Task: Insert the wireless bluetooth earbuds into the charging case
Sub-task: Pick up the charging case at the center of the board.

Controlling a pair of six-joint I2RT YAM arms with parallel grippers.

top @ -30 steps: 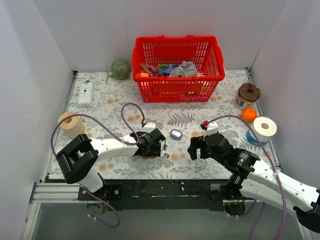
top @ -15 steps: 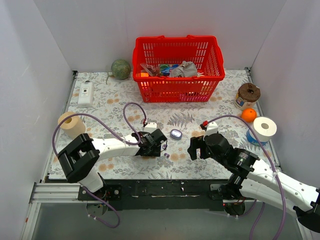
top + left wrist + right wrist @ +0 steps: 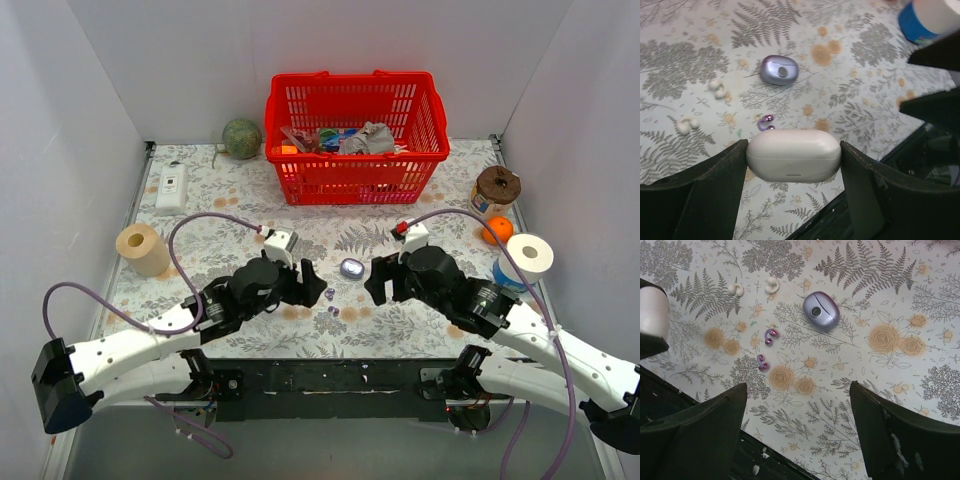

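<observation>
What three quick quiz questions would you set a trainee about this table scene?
1. True or false: the two tiny dark purple glossy earbuds sit inside the small lavender oval plastic charging case.
2. What does the left gripper hold? A) a white oval plastic case B) one purple earbud C) nothing
3. Fill in: the right gripper is ____ (open or shut).
Key: 1 false; 2 A; 3 open.

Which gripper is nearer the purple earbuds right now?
Left. The left gripper, holding a white case, is close beside the earbuds on their left; the open right gripper is farther off on their right.
</observation>
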